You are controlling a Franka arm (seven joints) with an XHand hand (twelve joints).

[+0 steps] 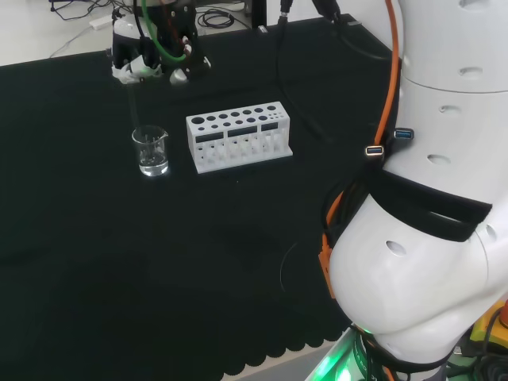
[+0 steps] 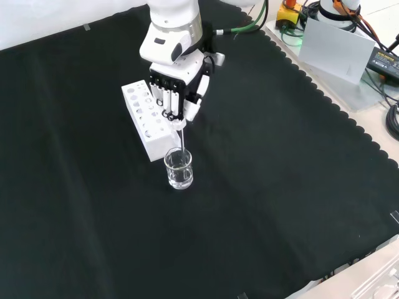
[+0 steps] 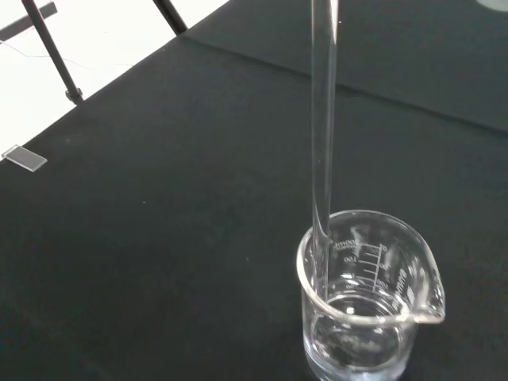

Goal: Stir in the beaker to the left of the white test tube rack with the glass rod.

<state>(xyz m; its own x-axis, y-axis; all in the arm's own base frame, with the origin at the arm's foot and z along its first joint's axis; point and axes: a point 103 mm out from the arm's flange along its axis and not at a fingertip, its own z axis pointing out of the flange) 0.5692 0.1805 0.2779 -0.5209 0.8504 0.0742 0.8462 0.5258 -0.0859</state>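
Observation:
A small clear glass beaker [image 1: 151, 151] with a little clear liquid stands on the black cloth, left of the white test tube rack [image 1: 240, 136] in the head view. In the front view the beaker [image 2: 179, 169] sits just in front of the rack [image 2: 148, 119]. The hand [image 2: 176, 87] hangs above it, fingers curled round the top of a glass rod [image 2: 181, 138]. The rod [image 3: 321, 127] runs straight down into the beaker [image 3: 367, 298], its lower end inside near the wall. The hand [image 1: 148, 57] is seen high above the beaker in the head view.
The arm's big white links [image 1: 444, 190] stand at the right of the head view. A small glass slide [image 3: 24, 158] lies on the cloth edge in the wrist view. Cables and equipment [image 2: 349, 37] sit beyond the cloth's scalloped edge.

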